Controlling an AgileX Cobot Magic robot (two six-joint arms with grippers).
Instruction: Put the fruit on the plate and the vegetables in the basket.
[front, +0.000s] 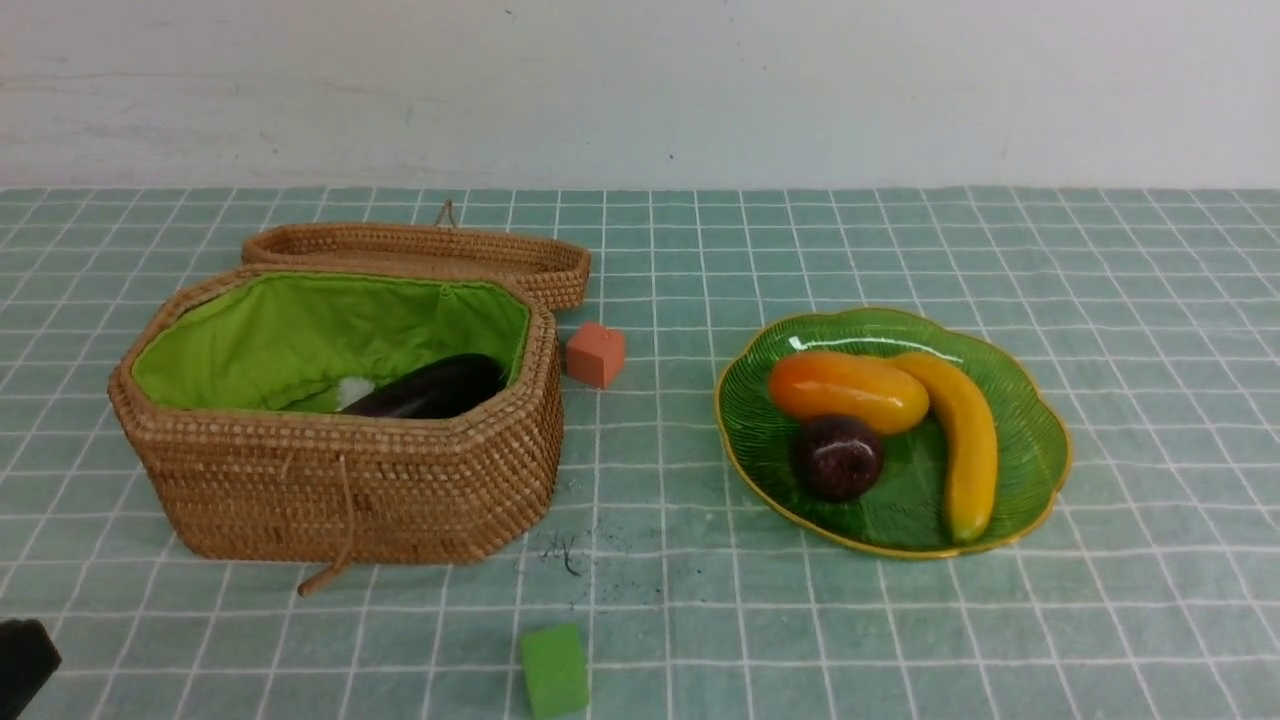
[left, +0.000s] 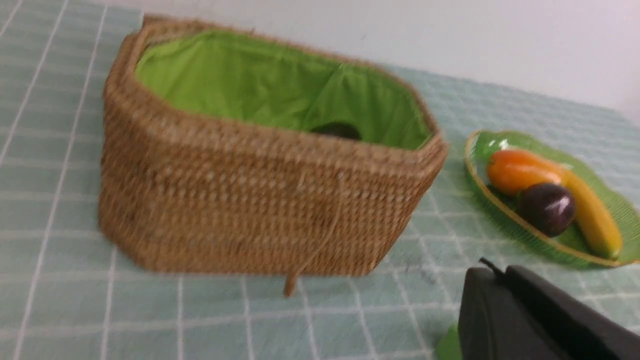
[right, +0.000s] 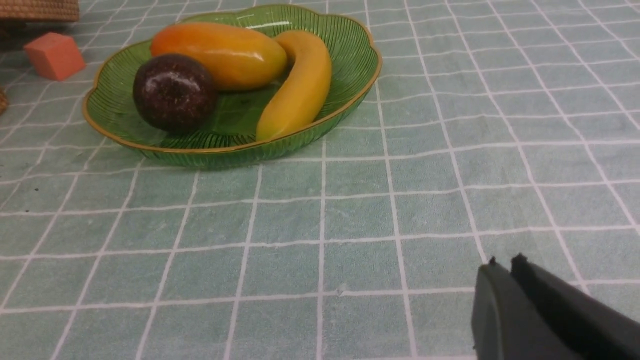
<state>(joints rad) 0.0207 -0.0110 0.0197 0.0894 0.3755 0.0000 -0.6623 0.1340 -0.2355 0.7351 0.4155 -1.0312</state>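
The plate (front: 1030, 440) stands on the right and holds the mango (front: 846, 391), the banana (front: 966, 440) and the mangosteen (front: 838, 457). The open basket (front: 340, 480) stands on the left with the eggplant (front: 436, 390) lying inside. The carrot and the gourd are hidden; a pale bit (front: 354, 391) shows beside the eggplant. My left gripper (left: 495, 270) is shut and empty, well above the cloth in front of the basket (left: 260, 215). My right gripper (right: 505, 262) is shut and empty, well in front of the plate (right: 350, 55).
An orange cube (front: 596, 354) sits between basket and plate, near the basket's lid (front: 420, 250), which lies behind it. A green cube (front: 553, 670) sits near the front edge. A black part of my left arm (front: 25, 660) shows at the bottom left corner.
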